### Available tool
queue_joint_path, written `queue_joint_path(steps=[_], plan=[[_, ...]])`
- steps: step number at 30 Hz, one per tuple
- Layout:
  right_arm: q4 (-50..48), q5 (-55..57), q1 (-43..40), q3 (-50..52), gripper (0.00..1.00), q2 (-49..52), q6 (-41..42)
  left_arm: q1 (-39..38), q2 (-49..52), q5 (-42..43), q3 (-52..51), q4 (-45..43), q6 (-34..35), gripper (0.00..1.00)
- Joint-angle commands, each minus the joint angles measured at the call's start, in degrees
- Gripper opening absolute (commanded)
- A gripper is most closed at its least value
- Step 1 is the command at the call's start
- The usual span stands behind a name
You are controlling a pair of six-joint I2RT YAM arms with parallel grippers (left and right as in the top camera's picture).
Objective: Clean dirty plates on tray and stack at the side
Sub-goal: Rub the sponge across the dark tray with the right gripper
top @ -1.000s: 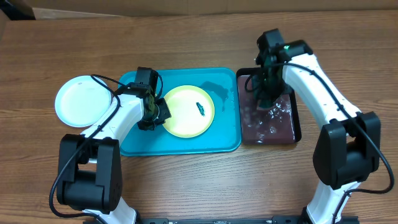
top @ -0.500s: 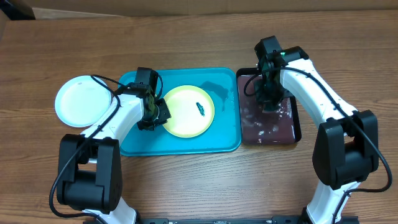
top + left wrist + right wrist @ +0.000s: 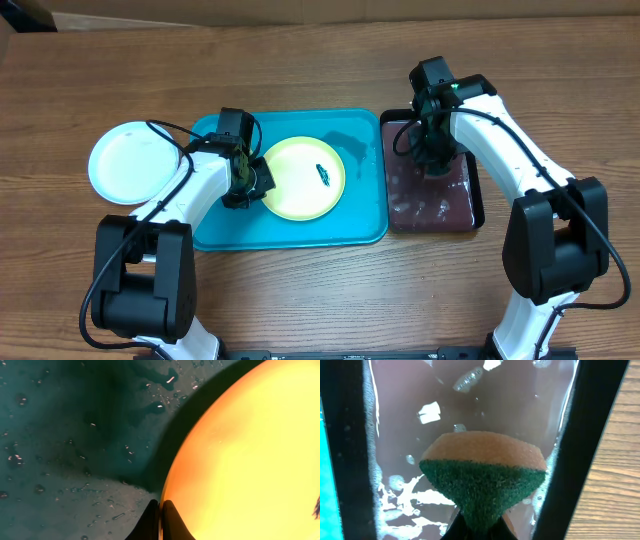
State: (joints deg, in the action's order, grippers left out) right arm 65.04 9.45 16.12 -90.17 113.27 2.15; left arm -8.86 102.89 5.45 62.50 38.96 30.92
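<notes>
While the left arm stays bent over the left half of the turquoise tray [image 3: 290,232], left gripper [image 3: 160,512] clamped on the yellow-green plate [image 3: 304,180] at its left rim, the right arm is held over the black tray [image 3: 478,200], right gripper [image 3: 432,162] squeezing a sponge [image 3: 485,475] that seems to touch the dark liquid; a white plate [image 3: 130,163] lies on the tabletop beyond the turquoise tray's left edge

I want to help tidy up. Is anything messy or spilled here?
Yes. The yellow-green plate has a dark smear in its middle, and water drops lie scattered on the turquoise tray beside it. The foamy liquid sits inside the black tray, not spilled.
</notes>
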Motion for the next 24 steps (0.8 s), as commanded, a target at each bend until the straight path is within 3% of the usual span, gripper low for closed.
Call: queue_joint_path(steps=[1, 7, 10, 14, 19, 22, 24], plan=[[0.33, 1.68, 0.07, -3.39, 0.04, -1.42, -2.10, 0.31, 0.83, 3.87, -0.50, -0.22, -0.68, 0.04], [0.81, 1.55, 1.36, -3.91, 0.04, -1.40, -4.37, 0.31, 0.83, 8.98, -0.52, 2.43, 1.75, 0.05], [0.39, 1.75, 2.78, -3.91, 0.04, -1.40, -7.54, 0.13, 0.83, 9.09, -0.52, 2.14, 2.12, 0.20], [-0.44, 4.07, 4.50, -3.91, 0.04, -1.40, -8.48, 0.24, 0.83, 7.89, -0.52, -0.59, 2.10, 0.25], [-0.44, 6.54, 6.03, -3.61, 0.04, -1.36, -8.46, 0.24, 0.83, 4.46, -0.52, -1.92, 2.10, 0.23], [-0.52, 7.67, 6.40, -3.10, 0.04, -1.33, -8.46, 0.20, 0.87, 4.50, -0.55, -1.07, 2.10, 0.07], [-0.70, 7.72, 6.40, -2.62, 0.04, -1.29, -8.44, 0.13, 0.87, 4.74, -0.83, -0.63, 2.14, 0.04]])
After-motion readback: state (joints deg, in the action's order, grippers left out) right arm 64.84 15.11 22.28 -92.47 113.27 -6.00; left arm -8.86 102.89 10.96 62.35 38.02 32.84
